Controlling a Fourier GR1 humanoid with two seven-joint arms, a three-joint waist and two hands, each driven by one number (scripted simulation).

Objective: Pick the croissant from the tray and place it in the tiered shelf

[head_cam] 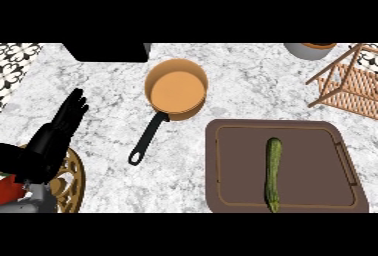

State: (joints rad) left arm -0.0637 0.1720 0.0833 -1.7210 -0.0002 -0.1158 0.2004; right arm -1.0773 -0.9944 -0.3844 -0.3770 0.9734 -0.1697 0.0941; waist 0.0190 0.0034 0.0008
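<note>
A: Left hand point(55, 131) at 9 o'clock, coming in from the lower-left corner. Fingers straight, pointing toward 12, grasping nothing. Looks parked. Right hand shows nowhere.

B: Under it?

A: Woven brown mat point(72, 181) at 8 o'clock, partly covered by the forearm. I can't identify the red bit at the corner.

B: Croissant?

A: None visible. Tray point(212, 170) sits at 4 to 5 o'clock, dark brown with rounded corners. All it holds is a long green cucumber point(273, 172), lying along the 12-to-6 line, slightly left of the tray's middle.

B: Shelf?

A: Tiered shelf point(345, 86) at 2 o'clock, wooden slats, cut off by the right edge. The part that shows is bare. The rest I can't see, so the croissant could be there or not.

B: Handling notes?

A: My guess is a croissant would be light, flaky and easily crushed, so cup it round the thick middle and not the tips. The cucumber looks stiff, smooth-skinned and likely slick. Take it across the middle so it balances. It may roll.

B: Other clutter?

A: Orange pan point(176, 90) at 12 o'clock, black handle trailing toward 7, well apart from the tray. Grey pot point(310, 49) at 1 o'clock, just beside the shelf. All on a marble counter point(251, 85).
</note>
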